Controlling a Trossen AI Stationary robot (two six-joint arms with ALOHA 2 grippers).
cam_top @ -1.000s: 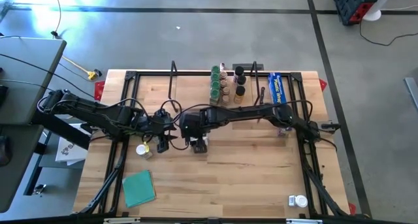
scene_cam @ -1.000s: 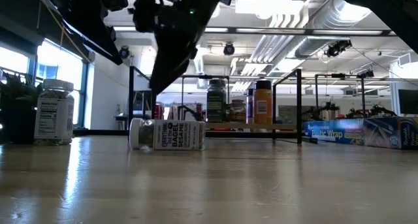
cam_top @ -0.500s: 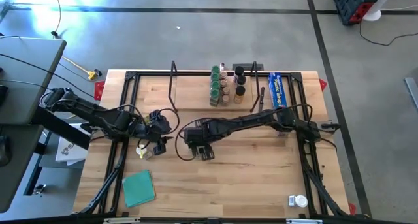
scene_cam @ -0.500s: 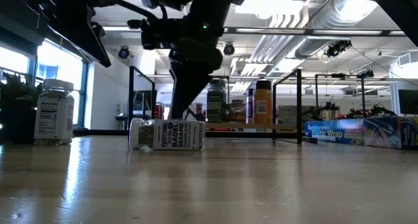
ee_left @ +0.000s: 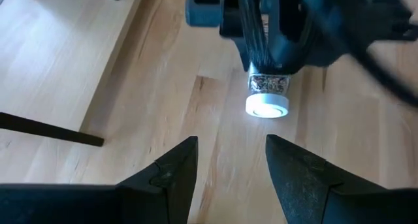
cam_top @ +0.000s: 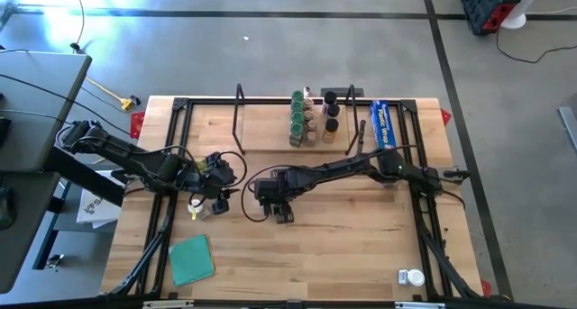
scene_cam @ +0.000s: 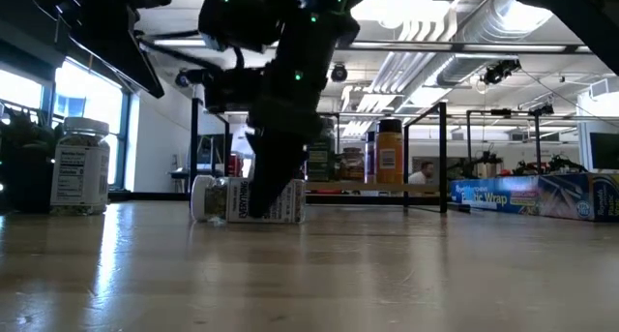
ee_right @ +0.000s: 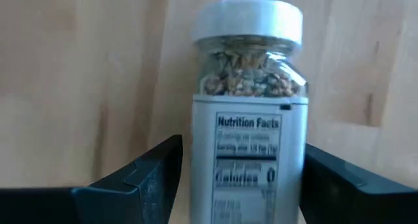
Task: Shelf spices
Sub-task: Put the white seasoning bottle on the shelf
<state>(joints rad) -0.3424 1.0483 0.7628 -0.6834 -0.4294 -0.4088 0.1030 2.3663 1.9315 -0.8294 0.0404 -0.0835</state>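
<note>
A spice jar with a white lid lies on its side on the wooden table, its lid turned toward the left arm. My right gripper is open and points down over it, one finger on each side of the jar's body, with a gap to the left one only. It shows in the low view too, right gripper over jar. My left gripper is open and hangs above the table left of that jar. A second jar stands upright by it. The shelf at the far edge carries several jars.
A blue wrap box lies right of the shelf. A flat teal square lies near the front left. Another white-lidded jar sits at the front right corner. A black frame runs around the table.
My right gripper has come down and toward the table's near edge, from above the lying jar to astride it, fingers still apart. The jar has kept its place. My left gripper has swung a little toward the table's left edge.
</note>
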